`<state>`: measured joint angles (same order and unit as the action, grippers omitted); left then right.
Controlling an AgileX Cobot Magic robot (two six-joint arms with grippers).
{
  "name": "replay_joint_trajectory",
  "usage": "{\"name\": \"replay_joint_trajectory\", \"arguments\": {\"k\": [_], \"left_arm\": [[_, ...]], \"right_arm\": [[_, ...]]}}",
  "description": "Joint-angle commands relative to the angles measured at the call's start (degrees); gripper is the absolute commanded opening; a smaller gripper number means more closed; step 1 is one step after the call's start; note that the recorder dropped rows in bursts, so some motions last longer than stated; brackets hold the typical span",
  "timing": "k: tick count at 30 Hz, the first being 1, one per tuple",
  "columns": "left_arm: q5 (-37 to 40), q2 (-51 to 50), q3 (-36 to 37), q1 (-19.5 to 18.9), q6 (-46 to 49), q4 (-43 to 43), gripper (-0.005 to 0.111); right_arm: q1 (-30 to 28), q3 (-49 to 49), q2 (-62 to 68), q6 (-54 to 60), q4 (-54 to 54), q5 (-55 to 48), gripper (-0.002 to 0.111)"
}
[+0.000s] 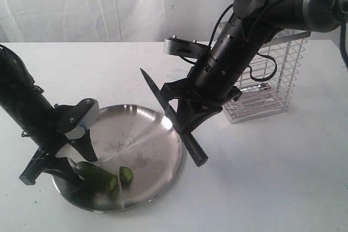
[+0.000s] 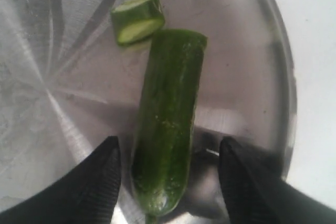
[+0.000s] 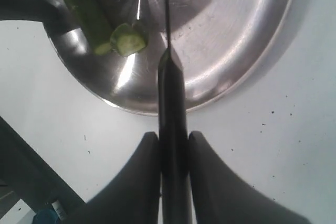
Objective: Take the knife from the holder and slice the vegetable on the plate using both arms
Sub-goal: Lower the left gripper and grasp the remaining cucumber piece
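Note:
The steel plate [image 1: 157,139] holds the green vegetable [image 1: 97,174] near its front left rim, with a short cut-off piece [image 1: 126,174] lying just off its cut end. My left gripper [image 1: 80,168] stands open, one finger on each side of the vegetable's [image 2: 169,129] stem end without touching it. The cut piece [image 2: 137,18] sits apart from the long one. My right gripper [image 1: 187,122] is shut on the black knife [image 1: 163,104] by its handle. The knife hangs tilted over the plate's right rim, tip up. In the right wrist view the knife [image 3: 172,93] runs edge-on over the plate [image 3: 236,35].
The chrome wire holder [image 1: 272,88] stands at the back right, behind my right arm. White tabletop surrounds the plate on all sides.

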<state>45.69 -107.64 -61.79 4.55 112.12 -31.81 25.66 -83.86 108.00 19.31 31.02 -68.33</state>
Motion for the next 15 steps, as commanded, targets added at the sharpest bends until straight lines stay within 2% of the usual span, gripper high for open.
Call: {"name": "replay_joint_trajectory", "arguments": {"k": [1, 4, 7, 11, 12, 14, 15], "left_arm": [[-2.9, -1.1, 0.1, 1.4, 8.8, -0.9, 0.059], [-4.6, -1.1, 0.1, 2.7, 8.8, -1.1, 0.055], [-4.8, -1.3, 0.1, 3.7, 8.8, -1.1, 0.039], [-4.2, -1.4, 0.1, 4.0, 6.1, -1.8, 0.012], [-5.2, -1.4, 0.1, 4.0, -0.7, -3.1, 0.001], [-12.8, -1.4, 0.1, 4.0, -21.2, -4.6, 0.0], [-14.8, -1.4, 0.1, 4.0, -24.9, -4.6, 0.0]], "right_arm": [[-0.5, 0.1, -0.4, 0.9, 0.9, -0.3, 0.0], [-0.5, 0.1, -0.4, 1.0, 1.8, -0.4, 0.0], [-0.5, 0.1, -0.4, 1.0, 2.8, -0.2, 0.0], [-0.5, 0.1, -0.4, 1.0, 3.1, -0.2, 0.0], [-0.5, 0.1, -0.4, 1.0, 3.1, -0.2, 0.0], [-0.5, 0.1, -0.4, 1.0, 3.4, -0.2, 0.0], [-0.5, 0.1, -0.4, 1.0, 3.9, -0.2, 0.0]]}}
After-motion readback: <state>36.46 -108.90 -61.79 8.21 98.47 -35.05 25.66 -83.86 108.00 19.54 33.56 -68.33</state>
